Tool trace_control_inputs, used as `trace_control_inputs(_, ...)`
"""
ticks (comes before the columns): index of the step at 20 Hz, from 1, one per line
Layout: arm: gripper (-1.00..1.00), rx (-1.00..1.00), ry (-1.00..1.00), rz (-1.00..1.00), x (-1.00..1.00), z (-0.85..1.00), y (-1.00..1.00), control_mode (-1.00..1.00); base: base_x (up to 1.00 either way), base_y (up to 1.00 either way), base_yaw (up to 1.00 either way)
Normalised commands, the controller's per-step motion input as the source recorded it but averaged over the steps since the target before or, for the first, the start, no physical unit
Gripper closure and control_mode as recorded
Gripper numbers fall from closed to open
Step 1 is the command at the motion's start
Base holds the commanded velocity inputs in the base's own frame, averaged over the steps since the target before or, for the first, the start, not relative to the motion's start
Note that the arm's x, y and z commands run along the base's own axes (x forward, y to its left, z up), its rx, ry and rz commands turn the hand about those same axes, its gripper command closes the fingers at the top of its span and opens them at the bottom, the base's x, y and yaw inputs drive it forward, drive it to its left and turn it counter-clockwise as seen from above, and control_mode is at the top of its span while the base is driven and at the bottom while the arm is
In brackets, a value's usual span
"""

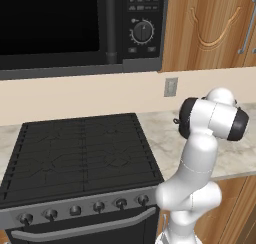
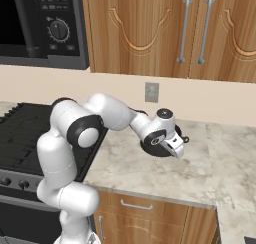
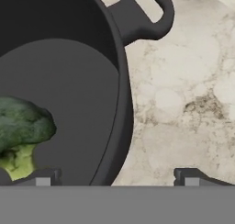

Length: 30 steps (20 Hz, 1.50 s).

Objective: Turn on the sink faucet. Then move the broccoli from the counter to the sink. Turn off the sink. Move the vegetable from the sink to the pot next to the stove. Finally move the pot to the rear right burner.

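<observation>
In the hand view the pot (image 3: 69, 81) takes up the upper left and centre of the frame, a dark matte vessel with a thick rounded rim, and the broccoli (image 3: 23, 131) lies inside it at the lower left, its green head up and its pale stalk toward the bottom edge. One loop handle (image 3: 144, 14) juts from the rim at the top centre, over the marbled counter (image 3: 183, 103) that covers the right half. The gripper (image 3: 117, 177) stands spread wide with nothing between its tips — one tip sits at the bottom left over the pot's floor, the other at the bottom right over bare stone, so the rim wall runs between them. In the right base view the hand hangs at centre frame over the pot (image 2: 160, 149), which sits on the counter (image 2: 150, 173) just right of the stove (image 2: 20, 133). The pot reads as rigid and fairly heavy for its size, with a smooth finish that could slip in a pinch; the wall under the rim looks like the surest hold, since the loop handle is off to one side and would let the pot swing. The broccoli is light and loose — a tilted lift could roll it about, so the pot should stay level on its way to the rear right burner (image 1: 112, 130) in the middle of the left base view.
</observation>
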Motion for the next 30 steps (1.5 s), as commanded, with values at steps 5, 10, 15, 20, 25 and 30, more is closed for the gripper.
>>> trace_control_inputs(5,1.0,0.0,0.04,0.0,-0.03,-0.2,0.0,-1.0,0.0,0.0,0.0)
trace_control_inputs(10,1.0,0.0,0.0,0.0,0.0,-0.02,0.0,-1.0,0.0,0.0,0.0)
trace_control_inputs(15,1.0,0.01,-0.03,0.0,-0.07,0.0,0.03,-1.0,0.0,0.0,0.0)
trace_control_inputs(20,1.0,0.02,-0.04,0.01,-0.26,0.17,0.09,-1.0,0.0,0.0,0.0)
trace_control_inputs(25,1.0,0.0,-0.05,0.03,-0.31,0.39,0.21,-1.0,0.0,0.0,0.0)
trace_control_inputs(30,1.0,0.0,-0.04,0.01,-0.15,0.51,0.36,-1.0,0.0,0.0,0.0)
